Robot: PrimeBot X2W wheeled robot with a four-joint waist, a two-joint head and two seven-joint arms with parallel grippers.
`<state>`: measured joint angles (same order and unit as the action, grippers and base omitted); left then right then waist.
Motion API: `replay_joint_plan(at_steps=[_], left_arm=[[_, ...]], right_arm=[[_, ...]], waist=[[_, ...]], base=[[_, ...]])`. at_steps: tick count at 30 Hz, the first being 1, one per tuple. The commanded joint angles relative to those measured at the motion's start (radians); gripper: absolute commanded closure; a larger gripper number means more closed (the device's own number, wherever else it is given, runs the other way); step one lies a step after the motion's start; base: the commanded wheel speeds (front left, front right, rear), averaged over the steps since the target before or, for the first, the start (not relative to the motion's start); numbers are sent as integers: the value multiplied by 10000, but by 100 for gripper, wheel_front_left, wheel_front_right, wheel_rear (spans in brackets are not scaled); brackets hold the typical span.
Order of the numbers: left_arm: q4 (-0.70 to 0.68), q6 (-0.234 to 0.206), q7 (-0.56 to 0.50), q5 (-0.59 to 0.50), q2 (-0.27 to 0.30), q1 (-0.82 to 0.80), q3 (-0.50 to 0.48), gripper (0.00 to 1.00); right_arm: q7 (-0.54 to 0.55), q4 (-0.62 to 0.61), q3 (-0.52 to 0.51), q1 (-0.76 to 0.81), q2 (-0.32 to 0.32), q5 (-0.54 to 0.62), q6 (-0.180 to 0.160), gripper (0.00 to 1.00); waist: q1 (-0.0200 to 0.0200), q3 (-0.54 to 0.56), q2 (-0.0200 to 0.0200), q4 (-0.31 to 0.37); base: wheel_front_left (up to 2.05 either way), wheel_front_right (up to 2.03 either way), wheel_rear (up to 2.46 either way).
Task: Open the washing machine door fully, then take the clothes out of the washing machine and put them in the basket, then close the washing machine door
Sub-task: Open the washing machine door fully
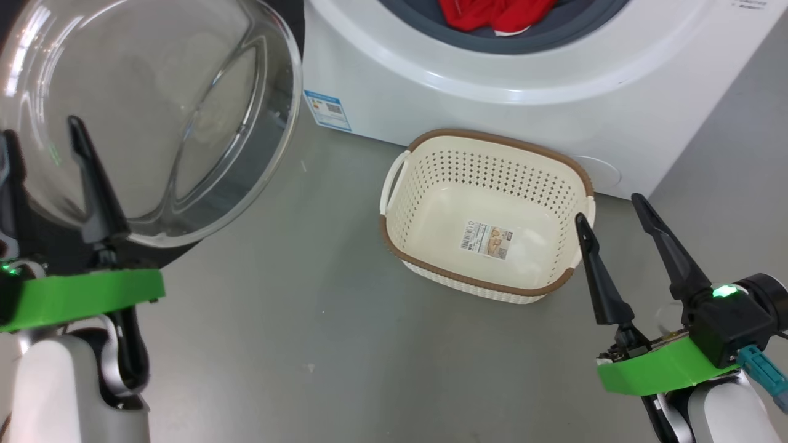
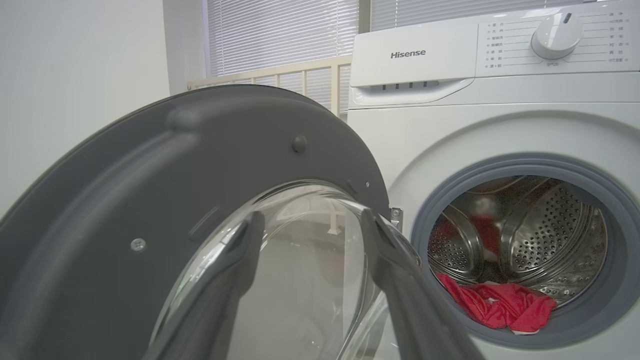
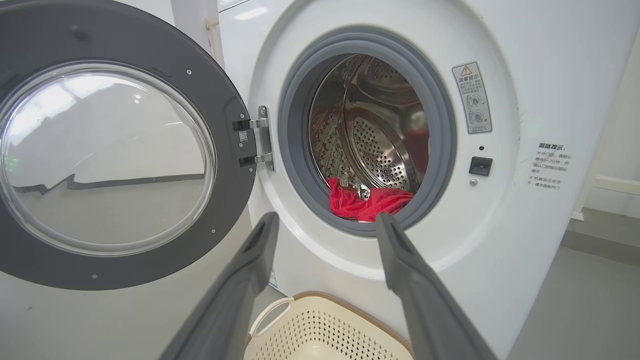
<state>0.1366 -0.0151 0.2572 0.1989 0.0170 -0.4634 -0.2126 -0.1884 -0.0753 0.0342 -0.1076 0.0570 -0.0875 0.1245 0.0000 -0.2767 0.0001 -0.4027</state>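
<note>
Floor (image 1: 277, 320) is smooth grey, bare apart from the basket (image 1: 425, 203), which sits upright just in front of the washing machine (image 1: 431, 80), empty except for a paper label (image 1: 486, 240) on its bottom. Room: plain white wall (image 2: 75, 60) on the machine's left, window blinds (image 2: 280, 35) behind it, and a cream railing (image 2: 300, 70) below those. Washing machine door (image 3: 107, 160) is swung open on its hinge (image 3: 262, 140), with the inner grey face and glass bowl facing out. Clothes (image 3: 367, 202) are a red heap at the front of the steel drum (image 3: 385, 150), lapping over the grey rubber ring (image 3: 295, 150). Left gripper (image 2: 311, 215) has its fingers spread wide and nothing clamped, right up against the door glass; can't tell if a tip touches it. Right gripper (image 1: 606, 207) is also wide open and empty, over the basket's right end. Head view cuts off the machine's top, most of the opening and most of the clothes, and the door's rim runs off the left edge. Right wrist view clips the basket at the bottom edge. Warning sticker (image 3: 472, 97) text is too small to read.
</note>
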Motion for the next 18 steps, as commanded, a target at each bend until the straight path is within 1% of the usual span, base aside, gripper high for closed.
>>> replay_joint_plan(at_steps=[1, 6, 12, 13, 18], left_arm=[[-555, 90, 45, 106, 338, 234, -15, 0], [-1059, 34, 45, 294, 335, 553, 554, 0], [-1172, 297, 45, 223, 375, 871, 1244, 0], [-1172, 297, 45, 223, 375, 871, 1244, 0], [-1137, 529, 45, 94, 489, 1041, 1513, 0]], right_arm=[[-160, -159, 118, -279, -66, -153, 62, 0], [-397, -15, -162, -305, -67, -327, 62, 0], [-589, 209, -490, -267, -67, -603, 62, 0], [-589, 209, -490, -267, -67, -603, 62, 0], [-660, 433, -727, -203, -67, -481, 62, 0]], waist=[[0, 141, -1, 249], [0, 275, -1, 678], [0, 444, -1, 1285], [0, 444, -1, 1285], [0, 609, -1, 1814]], base=[[0, 0, 0], [0, 0, 0], [0, 0, 0], [0, 0, 0], [0, 0, 0]])
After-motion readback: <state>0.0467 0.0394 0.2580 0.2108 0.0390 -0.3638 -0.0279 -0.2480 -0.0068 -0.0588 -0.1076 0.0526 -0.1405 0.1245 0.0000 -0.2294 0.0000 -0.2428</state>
